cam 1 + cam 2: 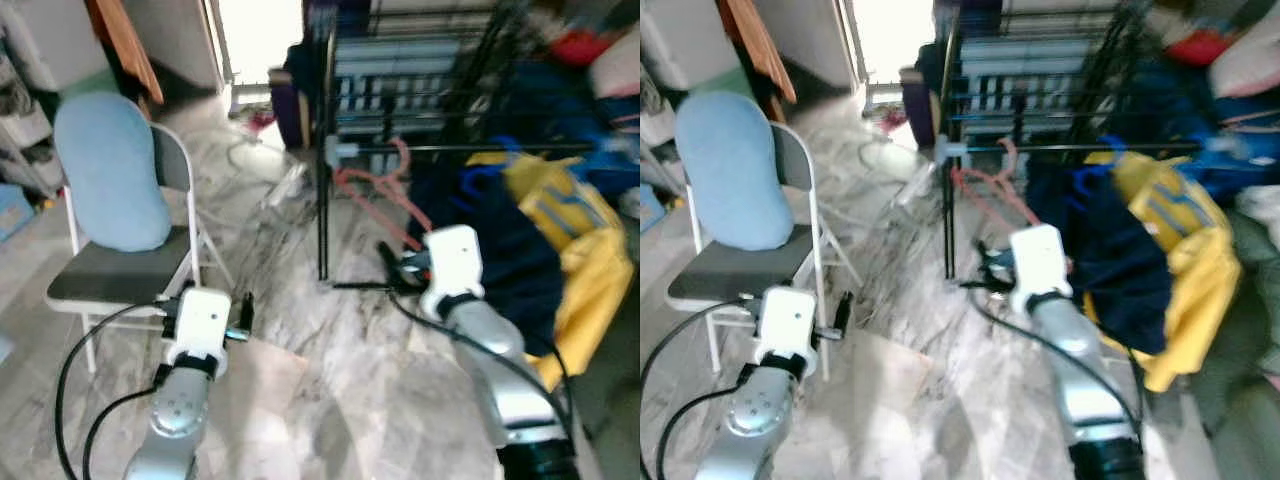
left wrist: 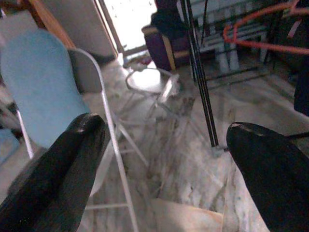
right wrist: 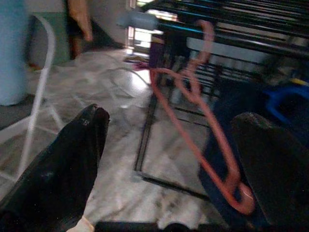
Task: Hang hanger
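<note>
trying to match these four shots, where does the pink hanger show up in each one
Left eye view: pink hanger hooked on the black rail, upper middle, above the right gripper.
Right eye view: upper middle, left of the dark blue garment.
Left wrist view: upper right corner.
Right wrist view: centre, between the open black fingers.
Shared landmark: the rack's black upright post.

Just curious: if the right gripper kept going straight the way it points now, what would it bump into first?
Probably the pink hanger on the rack rail; it hangs just ahead of the right gripper, though depth is unclear.
</note>
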{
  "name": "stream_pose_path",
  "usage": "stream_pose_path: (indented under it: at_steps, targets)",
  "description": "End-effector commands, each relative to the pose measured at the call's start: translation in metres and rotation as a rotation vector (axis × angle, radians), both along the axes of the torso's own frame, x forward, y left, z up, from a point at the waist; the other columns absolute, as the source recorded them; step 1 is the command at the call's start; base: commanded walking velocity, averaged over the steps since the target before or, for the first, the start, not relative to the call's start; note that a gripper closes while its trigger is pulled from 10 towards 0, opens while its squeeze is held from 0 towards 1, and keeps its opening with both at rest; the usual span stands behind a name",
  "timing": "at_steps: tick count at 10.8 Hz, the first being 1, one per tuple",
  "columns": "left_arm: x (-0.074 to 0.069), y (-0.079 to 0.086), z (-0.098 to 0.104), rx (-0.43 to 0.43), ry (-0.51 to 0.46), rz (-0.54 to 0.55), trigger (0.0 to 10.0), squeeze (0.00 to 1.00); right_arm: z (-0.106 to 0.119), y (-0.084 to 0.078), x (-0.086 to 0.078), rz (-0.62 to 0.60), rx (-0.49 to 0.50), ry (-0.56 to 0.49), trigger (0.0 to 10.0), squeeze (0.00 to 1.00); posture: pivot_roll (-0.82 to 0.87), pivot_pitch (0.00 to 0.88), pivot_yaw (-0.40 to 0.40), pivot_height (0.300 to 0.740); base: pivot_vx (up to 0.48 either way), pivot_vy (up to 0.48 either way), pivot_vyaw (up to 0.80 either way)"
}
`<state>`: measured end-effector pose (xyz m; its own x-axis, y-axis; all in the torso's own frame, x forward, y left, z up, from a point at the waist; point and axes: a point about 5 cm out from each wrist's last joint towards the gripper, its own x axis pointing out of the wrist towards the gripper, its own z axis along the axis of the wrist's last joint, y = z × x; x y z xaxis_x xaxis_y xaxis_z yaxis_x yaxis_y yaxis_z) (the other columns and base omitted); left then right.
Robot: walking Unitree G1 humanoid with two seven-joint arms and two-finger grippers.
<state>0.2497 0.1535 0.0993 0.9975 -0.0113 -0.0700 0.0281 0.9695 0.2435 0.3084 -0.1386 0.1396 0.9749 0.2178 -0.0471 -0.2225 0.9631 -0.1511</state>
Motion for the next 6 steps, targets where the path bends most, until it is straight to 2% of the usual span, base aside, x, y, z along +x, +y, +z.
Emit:
stream_pose_path:
  at_steps: [1,4,6]
  targets:
    - [0.002,0.013,0.004,0.030,-0.023,0.047,10.0,0.00,0.004,0.012,0.006,0.038,0.039,-0.011,10.0,0.00,0.02,0.000,0.032,0.740,0.000,0.000,0.00]
    - [-0.005,0.024,0.001,0.025,-0.019,0.134,10.0,0.00,0.001,0.026,0.009,0.099,0.058,-0.008,10.0,0.00,0.06,0.000,0.008,0.740,0.000,0.000,0.00]
    - [-0.006,0.025,-0.010,-0.007,0.036,0.146,10.0,0.00,-0.001,0.019,0.011,0.063,0.073,-0.007,10.0,0.00,0.04,0.000,0.012,0.740,0.000,0.000,0.00]
